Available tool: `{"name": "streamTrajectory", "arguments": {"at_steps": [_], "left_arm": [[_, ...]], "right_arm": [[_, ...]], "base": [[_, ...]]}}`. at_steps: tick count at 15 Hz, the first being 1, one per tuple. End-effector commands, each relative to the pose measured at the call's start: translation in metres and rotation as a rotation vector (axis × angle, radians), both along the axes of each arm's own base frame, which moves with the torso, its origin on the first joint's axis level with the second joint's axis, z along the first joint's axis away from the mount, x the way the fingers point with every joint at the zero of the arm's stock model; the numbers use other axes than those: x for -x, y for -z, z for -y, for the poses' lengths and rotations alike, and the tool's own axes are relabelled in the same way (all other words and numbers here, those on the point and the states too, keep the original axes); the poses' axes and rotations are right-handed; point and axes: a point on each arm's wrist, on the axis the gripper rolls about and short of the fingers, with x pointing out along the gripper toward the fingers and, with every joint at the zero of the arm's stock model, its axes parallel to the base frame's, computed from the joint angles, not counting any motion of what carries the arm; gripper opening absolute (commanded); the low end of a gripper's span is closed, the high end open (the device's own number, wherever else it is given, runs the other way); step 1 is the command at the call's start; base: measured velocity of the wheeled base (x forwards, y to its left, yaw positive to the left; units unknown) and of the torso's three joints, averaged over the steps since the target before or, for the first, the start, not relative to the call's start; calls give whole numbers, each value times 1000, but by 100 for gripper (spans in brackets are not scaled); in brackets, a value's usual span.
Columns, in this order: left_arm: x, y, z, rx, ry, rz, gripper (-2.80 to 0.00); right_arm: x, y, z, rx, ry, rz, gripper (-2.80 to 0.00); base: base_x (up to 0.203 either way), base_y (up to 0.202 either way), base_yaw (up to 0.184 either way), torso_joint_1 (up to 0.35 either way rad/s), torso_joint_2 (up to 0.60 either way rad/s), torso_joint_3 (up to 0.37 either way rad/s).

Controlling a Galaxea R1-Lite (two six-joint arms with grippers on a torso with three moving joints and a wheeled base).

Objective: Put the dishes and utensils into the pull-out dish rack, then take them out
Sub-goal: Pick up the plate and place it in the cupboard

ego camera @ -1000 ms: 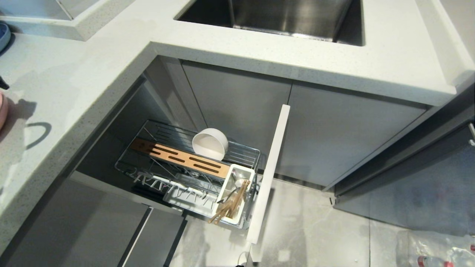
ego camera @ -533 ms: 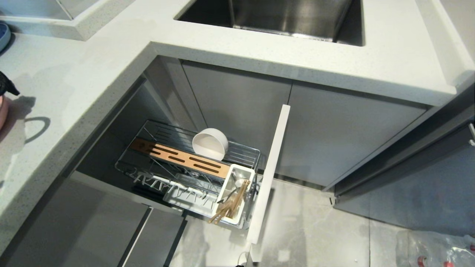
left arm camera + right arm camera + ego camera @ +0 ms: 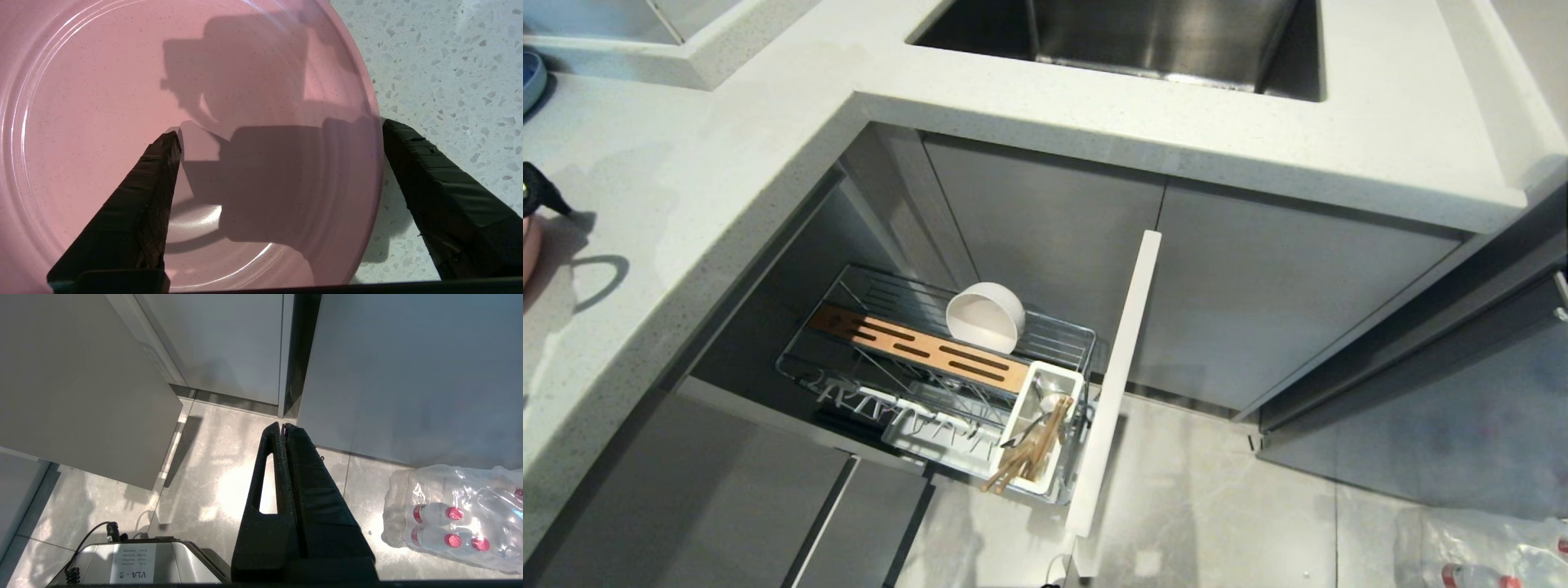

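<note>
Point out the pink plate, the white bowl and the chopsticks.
pink plate (image 3: 102, 81): left wrist view, on its flat inner face.
white bowl (image 3: 980, 320): head view, on its inside, tipped on its side in the rack.
chopsticks (image 3: 1033, 449): head view, mid-length, in the white caddy.

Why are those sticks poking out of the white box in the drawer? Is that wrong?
A little untidy: the chopsticks lie slanted in the white utensil caddy, with their tips poking out over its front edge. The white bowl lies tipped on its side in the rack. Nothing looks broken or spilled.
</note>
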Motion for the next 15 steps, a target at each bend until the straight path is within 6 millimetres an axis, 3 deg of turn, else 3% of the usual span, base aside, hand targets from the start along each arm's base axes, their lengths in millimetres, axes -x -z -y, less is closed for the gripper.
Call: {"name": "streamTrajectory", "arguments": {"at_steps": [1,2,15], "left_arm": [[0,1,0,6,-4,-7,0],[0,2,0,8,-3,-9,-280],[16,-6,10,32,35,36,-280]], "right_arm": [[0,0,0,0,0,-2,-280],[0,0,0,0,-1,-2,-280],[0,0,0,0,0,-2,-280]], "base": [[0,0,0,0,0,0],[0,0,0,0,0,0],[0,0,0,0,0,0]]}}
